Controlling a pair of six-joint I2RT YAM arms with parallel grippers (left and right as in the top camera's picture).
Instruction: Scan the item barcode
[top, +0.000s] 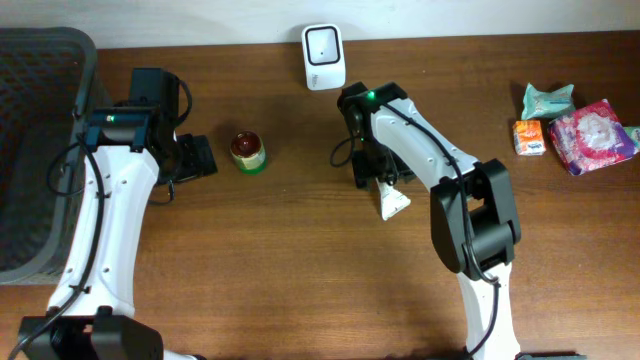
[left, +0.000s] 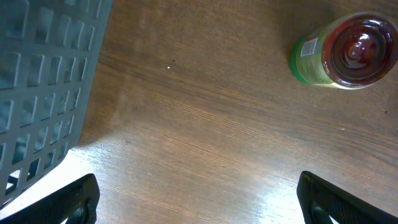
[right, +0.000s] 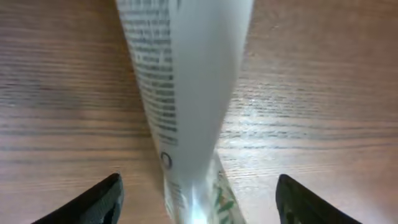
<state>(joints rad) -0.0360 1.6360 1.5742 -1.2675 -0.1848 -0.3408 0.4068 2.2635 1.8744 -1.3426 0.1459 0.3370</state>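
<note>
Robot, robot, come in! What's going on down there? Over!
Left gripper open, empty, near red-lidded jar. Right gripper open, fingers either side of white tube, not gripping. Nothing between tube and scanner. Over.

Shop checkout setup: scanner (top: 323, 55), basket (top: 86, 95)

The left arm (top: 105, 215) is stretched forward along the left side, and the left gripper (left: 200, 200) is pointed down with its jaws held wide apart. The right arm (top: 440, 160) is folded inward, and the right gripper (right: 199, 198) is spread apart.
</note>
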